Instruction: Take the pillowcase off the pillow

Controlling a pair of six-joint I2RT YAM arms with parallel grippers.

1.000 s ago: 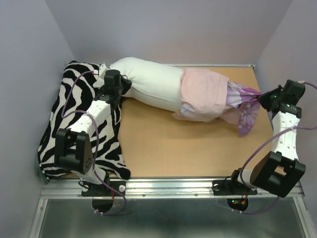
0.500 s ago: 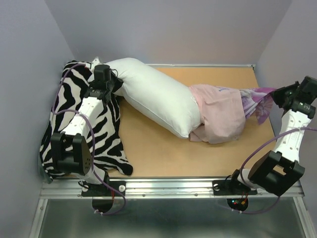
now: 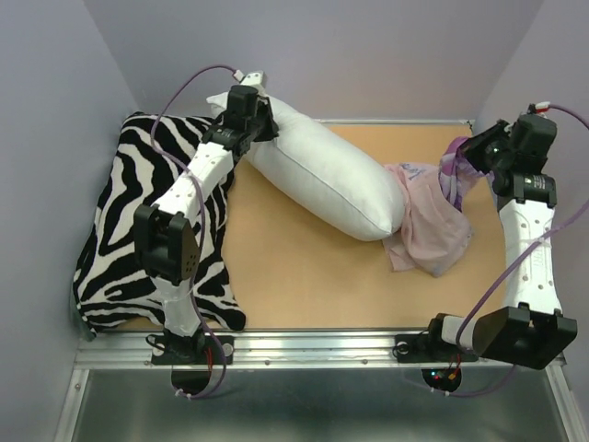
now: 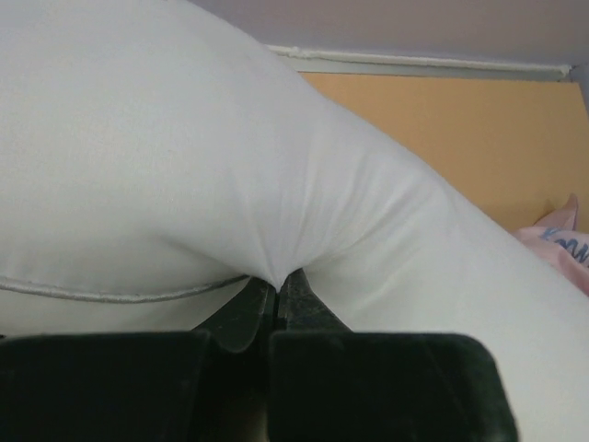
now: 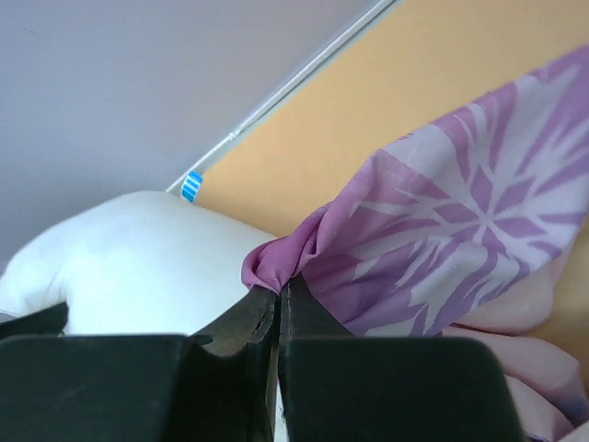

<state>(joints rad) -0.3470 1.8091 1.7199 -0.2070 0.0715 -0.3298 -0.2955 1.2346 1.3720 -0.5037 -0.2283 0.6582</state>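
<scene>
More pillow [image 3: 322, 175] lies bare than before; left claw [image 4: 279, 281] pinches it, right claw [image 5: 279, 287] clamps pillowcase [image 3: 431, 230]; pillow's tip possibly covered.

Soft, even light from above fills the overhead view. The table [image 3: 304, 276] is uniformly bright, and the pillow [image 3: 322, 180] casts only a thin, diffuse shadow along its near edge. That picture is sharp throughout. In the left wrist view the pillow is pale and nearly washed out, and the left claw [image 4: 279, 281] is a dark, blurred mass. In the right wrist view the right claw [image 5: 279, 290] is equally dark and unfocused, while the pillowcase [image 5: 442, 239] looks crisp.
</scene>
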